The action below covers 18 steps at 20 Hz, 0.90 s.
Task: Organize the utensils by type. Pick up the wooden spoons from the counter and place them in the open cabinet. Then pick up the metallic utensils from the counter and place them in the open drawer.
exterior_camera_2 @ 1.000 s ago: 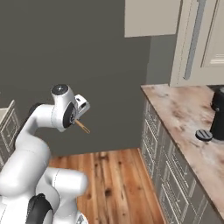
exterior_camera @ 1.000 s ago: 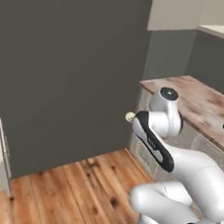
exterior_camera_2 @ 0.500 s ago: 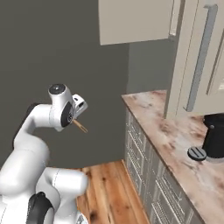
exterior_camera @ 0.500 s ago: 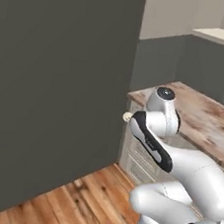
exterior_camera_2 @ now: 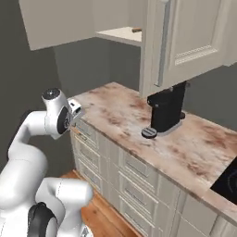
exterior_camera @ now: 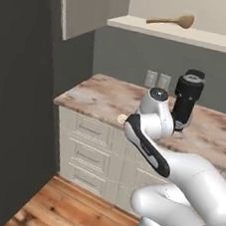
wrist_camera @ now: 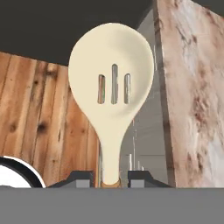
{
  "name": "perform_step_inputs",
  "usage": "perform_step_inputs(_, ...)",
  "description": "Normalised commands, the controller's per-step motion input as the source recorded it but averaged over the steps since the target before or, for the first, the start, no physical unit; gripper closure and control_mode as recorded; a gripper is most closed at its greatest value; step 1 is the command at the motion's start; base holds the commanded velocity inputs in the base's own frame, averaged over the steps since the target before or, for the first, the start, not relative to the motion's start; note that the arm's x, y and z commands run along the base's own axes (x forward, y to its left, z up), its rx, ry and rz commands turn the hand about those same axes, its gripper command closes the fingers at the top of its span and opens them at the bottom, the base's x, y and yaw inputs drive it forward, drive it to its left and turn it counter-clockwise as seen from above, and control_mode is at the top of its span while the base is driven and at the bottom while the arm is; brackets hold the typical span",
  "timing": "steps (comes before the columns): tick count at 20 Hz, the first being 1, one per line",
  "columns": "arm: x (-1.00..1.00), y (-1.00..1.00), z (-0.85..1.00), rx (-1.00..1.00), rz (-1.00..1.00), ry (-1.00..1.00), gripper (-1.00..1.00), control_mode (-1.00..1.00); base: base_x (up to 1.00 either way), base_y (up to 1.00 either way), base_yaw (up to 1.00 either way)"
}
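Note:
My gripper (wrist_camera: 111,177) is shut on the brown handle of the smaller wooden spoon (wrist_camera: 112,87), whose pale slotted bowl points away from the hand. In the left base view the spoon's bowl (exterior_camera: 122,118) peeks out beside my arm at the counter's (exterior_camera: 99,97) front edge. The gripper (exterior_camera_2: 73,121) hangs just off the counter's (exterior_camera_2: 115,109) left end. The larger tan wooden spoon (exterior_camera: 172,20) lies on the shelf of the open cabinet (exterior_camera: 145,26). The metallic utensils and the open drawer are out of view.
A black coffee machine (exterior_camera: 187,98) (exterior_camera_2: 165,111) stands on the counter under the cabinet's open door (exterior_camera_2: 185,41). Cream drawer fronts (exterior_camera_2: 134,185) run below. A dark cooktop (exterior_camera_2: 229,183) sits at far right. A dark wall (exterior_camera: 13,123) rises at left over the wooden floor (exterior_camera: 73,210).
The whole picture has shifted: the base has turned right toward the counter, bringing the cabinet shelf and coffee machine into view. The spoon stays in my shut gripper.

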Motion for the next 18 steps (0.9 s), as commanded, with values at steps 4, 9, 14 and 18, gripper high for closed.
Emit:
perform_step_inputs(4,0.00,0.00,0.00,0.00,0.00,0.00,1.00,1.00,0.50,0.14,-0.72)
perform_step_inputs(9,0.00,0.00,0.00,0.00,0.00,0.00,1.00,1.00,0.78,0.39,-0.52)
perform_step_inputs(14,0.00,0.00,0.00,0.00,0.00,0.00,1.00,1.00,0.58,0.62,-0.60)
perform_step_inputs(18,0.00,0.00,0.00,0.00,0.00,0.00,1.00,1.00,0.34,0.71,-0.53)
